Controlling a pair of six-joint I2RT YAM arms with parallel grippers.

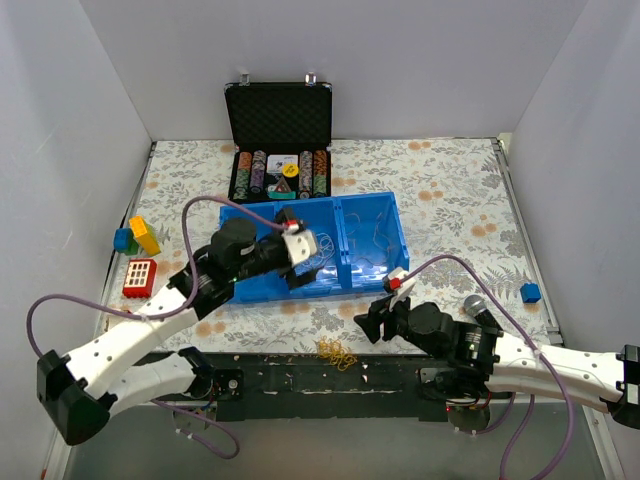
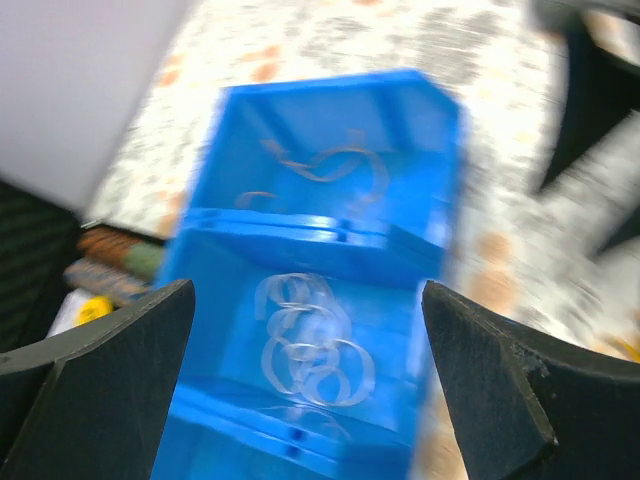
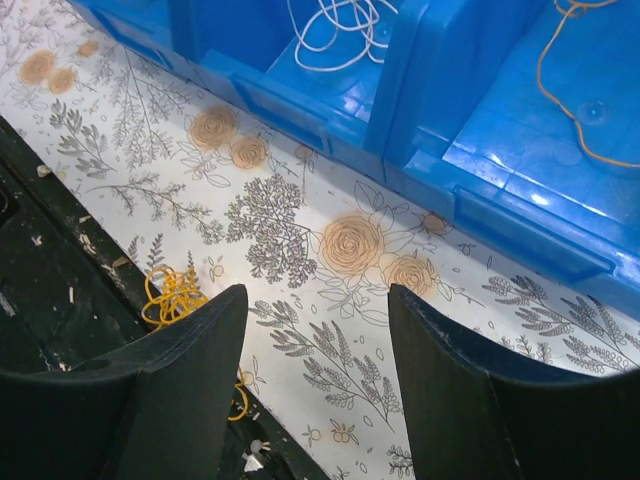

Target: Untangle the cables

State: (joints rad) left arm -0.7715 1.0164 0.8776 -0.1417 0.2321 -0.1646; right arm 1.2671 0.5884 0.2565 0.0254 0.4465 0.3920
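Observation:
The cables lie in three places. A clump of yellow loops (image 1: 337, 351) (image 3: 175, 295) rests at the table's near edge. Pale loops (image 2: 310, 350) (image 3: 340, 30) lie in the middle compartment of the blue tray (image 1: 395, 212), and thin yellow cord (image 3: 580, 90) (image 2: 330, 165) lies in its right compartment. My left gripper (image 1: 303, 247) (image 2: 308, 292) hangs open over the middle compartment, above the pale loops, holding nothing; that view is blurred. My right gripper (image 1: 372, 322) (image 3: 316, 298) stands open and empty just above the flowered tablecloth, in front of the tray (image 3: 420, 100), with the yellow clump beside its left finger.
An open black case of poker chips (image 1: 280, 140) stands behind the tray. Yellow and blue blocks (image 1: 135, 237) and a red block (image 1: 140, 277) lie at the left. A small blue cube (image 1: 530, 292) sits at the right. A dark strip (image 3: 50, 290) edges the near side.

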